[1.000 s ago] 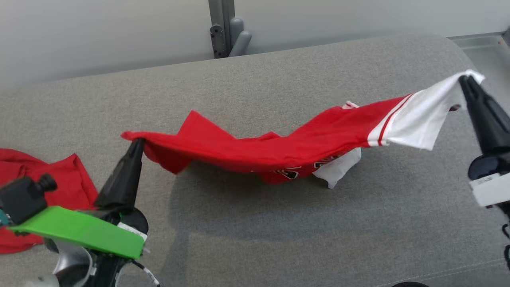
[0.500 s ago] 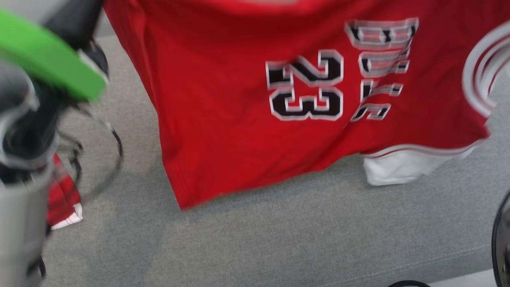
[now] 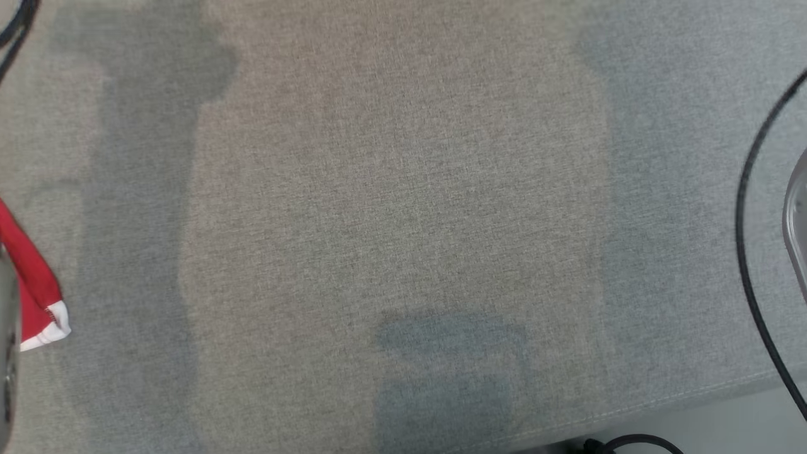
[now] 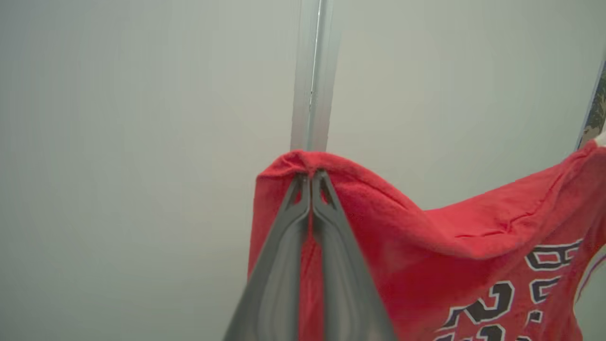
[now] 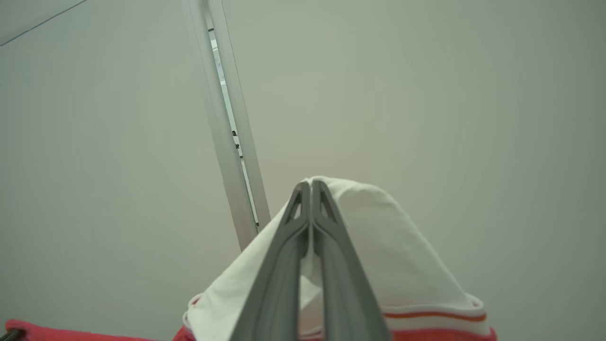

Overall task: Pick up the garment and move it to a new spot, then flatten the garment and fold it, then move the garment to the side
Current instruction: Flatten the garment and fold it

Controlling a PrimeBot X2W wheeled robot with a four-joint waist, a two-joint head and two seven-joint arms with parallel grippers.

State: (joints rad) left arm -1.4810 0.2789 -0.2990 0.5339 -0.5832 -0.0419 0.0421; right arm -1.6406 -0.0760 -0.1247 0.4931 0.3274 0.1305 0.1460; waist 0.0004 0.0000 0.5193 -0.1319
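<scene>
Two pairs of jaws, both pressed shut on the garment (image 4: 426, 246): my left jaws pinch a red edge, my right jaws pinch its white, red-striped end. It hangs between them before a pale wall (image 4: 142, 142), number print showing. Below, the grey cushion (image 3: 403, 189) carries another red cloth (image 3: 31, 284) at its left edge.

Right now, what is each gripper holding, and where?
Both hold the jersey: left gripper pinches a red edge fold, right gripper pinches its white sleeve.
</scene>
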